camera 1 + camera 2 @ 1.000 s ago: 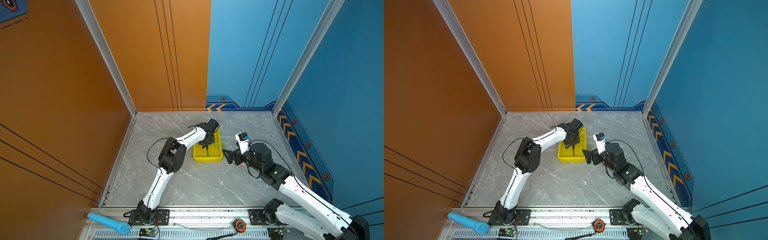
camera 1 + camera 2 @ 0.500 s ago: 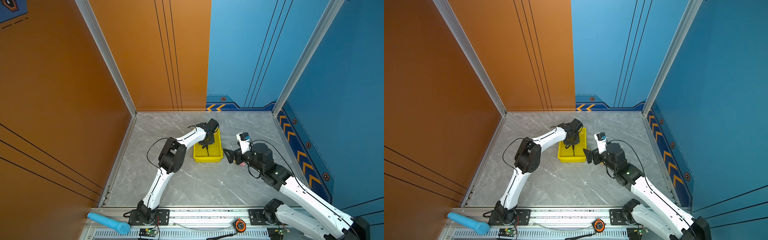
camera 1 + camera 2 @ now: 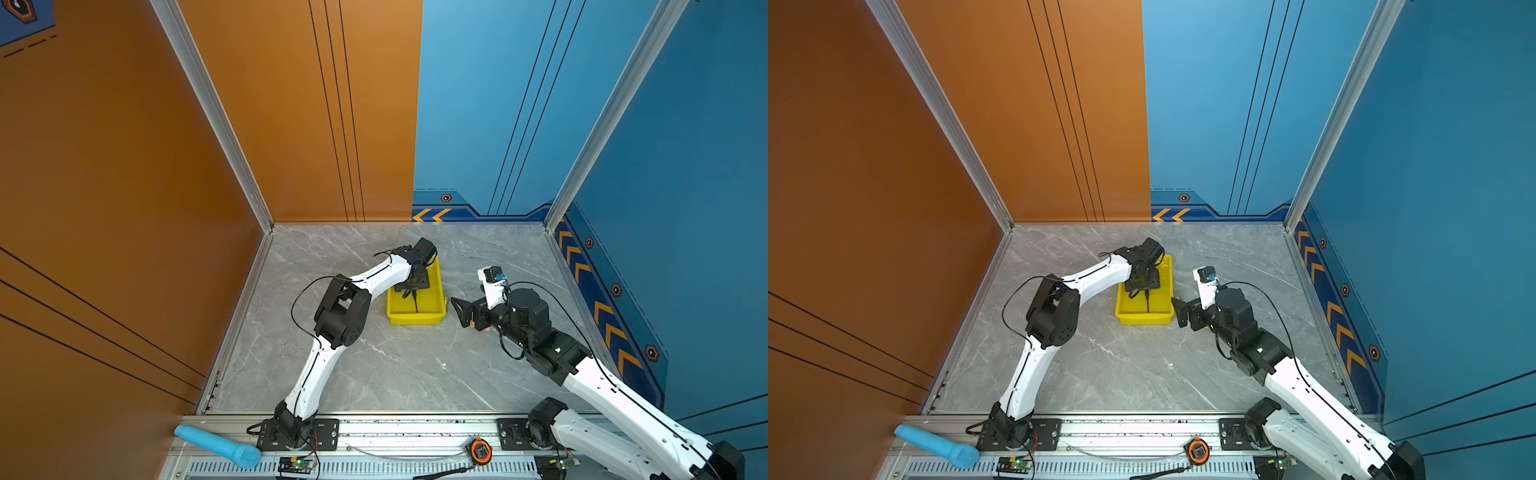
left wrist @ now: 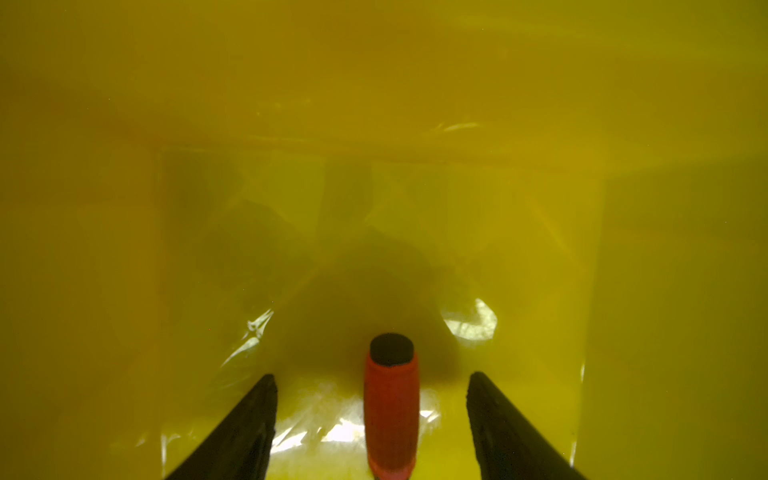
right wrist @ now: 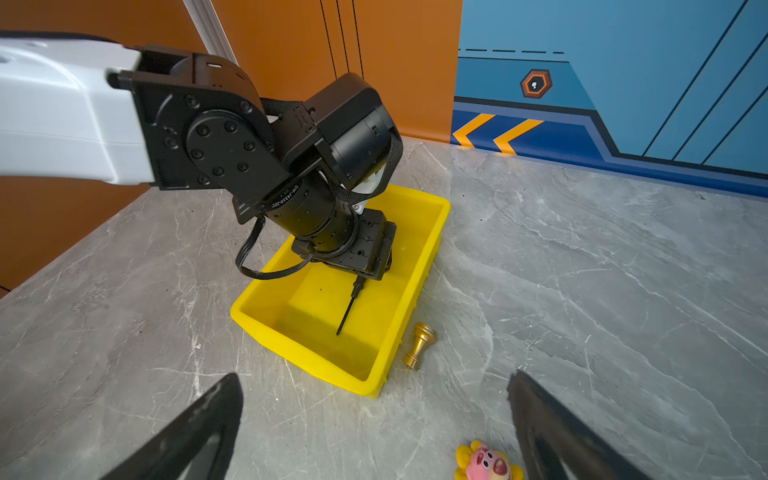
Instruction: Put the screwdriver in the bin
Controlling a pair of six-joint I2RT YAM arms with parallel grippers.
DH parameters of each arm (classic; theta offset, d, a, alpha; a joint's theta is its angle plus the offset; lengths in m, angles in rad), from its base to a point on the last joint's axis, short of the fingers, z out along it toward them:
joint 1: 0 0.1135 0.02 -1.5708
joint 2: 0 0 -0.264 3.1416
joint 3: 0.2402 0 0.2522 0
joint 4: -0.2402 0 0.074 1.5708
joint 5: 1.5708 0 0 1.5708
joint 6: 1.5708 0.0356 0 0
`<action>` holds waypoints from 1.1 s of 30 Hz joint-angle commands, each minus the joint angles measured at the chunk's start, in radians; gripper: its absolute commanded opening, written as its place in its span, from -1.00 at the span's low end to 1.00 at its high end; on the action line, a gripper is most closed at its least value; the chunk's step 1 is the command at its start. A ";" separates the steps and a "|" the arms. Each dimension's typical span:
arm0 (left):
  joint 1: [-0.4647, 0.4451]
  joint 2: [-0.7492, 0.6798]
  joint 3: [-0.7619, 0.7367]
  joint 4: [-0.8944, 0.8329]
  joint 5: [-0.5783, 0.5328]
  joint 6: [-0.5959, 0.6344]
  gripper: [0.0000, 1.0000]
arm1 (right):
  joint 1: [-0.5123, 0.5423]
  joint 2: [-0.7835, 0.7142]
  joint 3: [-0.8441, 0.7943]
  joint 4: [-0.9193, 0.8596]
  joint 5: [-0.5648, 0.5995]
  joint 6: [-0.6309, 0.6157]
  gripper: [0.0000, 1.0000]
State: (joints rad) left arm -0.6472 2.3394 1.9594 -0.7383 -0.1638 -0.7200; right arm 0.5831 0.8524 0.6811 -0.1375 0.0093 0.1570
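Left gripper [image 4: 372, 376] sits low inside the bin [image 3: 415, 319], fingers spread. The screwdriver [image 4: 390, 411] handle is between them with a gap on both sides, so nothing is pinched.

The right wrist view shows the thin black shaft slanting toward the bin floor, well inside the walls. The handle is hidden under the gripper there, so I can't tell if it lies flat.

My read: this is the release step, and placement looks as good as done.

Next move: lift the left gripper straight up, keeping the fingers apart and clear of the handle and rim.

A small brass piece [image 5: 419, 345] lies on the counter [image 5: 582, 270] just outside the bin wall; not ours.

Right gripper [image 3: 462, 312] is spread wide and empty, near the bin, with the pink-yellow toy [image 5: 486, 461] just beside it. No need for it to move.
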 commanded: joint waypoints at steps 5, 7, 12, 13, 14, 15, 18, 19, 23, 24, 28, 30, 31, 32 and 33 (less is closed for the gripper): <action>-0.021 -0.167 -0.068 -0.031 -0.041 0.022 0.70 | -0.013 -0.012 0.005 -0.044 0.038 0.009 1.00; -0.036 -0.215 -0.101 -0.031 -0.063 0.030 0.81 | -0.016 -0.015 0.003 -0.054 0.041 0.012 1.00; -0.084 -0.353 -0.215 -0.032 -0.126 0.021 0.95 | -0.031 -0.032 -0.003 -0.068 0.045 0.015 1.00; -0.096 -0.379 -0.237 -0.031 -0.140 0.017 0.97 | -0.034 -0.036 -0.005 -0.071 0.044 0.015 0.99; -0.111 -0.411 -0.262 -0.031 -0.157 0.015 1.00 | -0.037 -0.039 -0.007 -0.075 0.043 0.015 1.00; -0.128 -0.442 -0.284 -0.032 -0.176 0.013 0.99 | -0.041 -0.041 -0.010 -0.076 0.041 0.016 1.00; -0.173 -0.531 -0.353 -0.031 -0.228 0.012 0.96 | -0.053 -0.038 -0.015 -0.087 0.032 0.015 1.00; -0.183 -0.558 -0.375 -0.031 -0.238 0.009 0.96 | -0.058 -0.038 -0.017 -0.090 0.029 0.016 1.00; -0.198 -0.682 -0.473 -0.029 -0.271 0.021 0.96 | -0.072 -0.031 -0.016 -0.094 0.031 0.031 1.00; -0.197 -0.713 -0.499 -0.029 -0.284 0.033 0.96 | -0.075 -0.030 -0.014 -0.094 0.036 0.036 1.00; -0.162 -0.840 -0.601 -0.022 -0.315 0.088 0.97 | -0.083 -0.018 -0.005 -0.097 0.082 0.042 1.00; -0.126 -0.910 -0.665 0.002 -0.305 0.132 0.97 | -0.087 -0.005 0.002 -0.105 0.109 0.047 1.00; -0.105 -0.943 -0.693 0.018 -0.293 0.152 0.97 | -0.090 0.003 0.009 -0.111 0.122 0.053 1.00; -0.080 -0.978 -0.727 0.036 -0.279 0.173 0.97 | -0.094 0.010 0.015 -0.115 0.137 0.063 1.00; -0.053 -1.014 -0.760 0.053 -0.266 0.195 0.96 | -0.097 0.017 0.018 -0.115 0.146 0.064 1.00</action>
State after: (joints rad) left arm -0.7597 1.4052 1.2755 -0.7261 -0.4267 -0.6140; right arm 0.4961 0.8520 0.6769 -0.2115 0.0875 0.1921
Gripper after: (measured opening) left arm 0.983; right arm 0.998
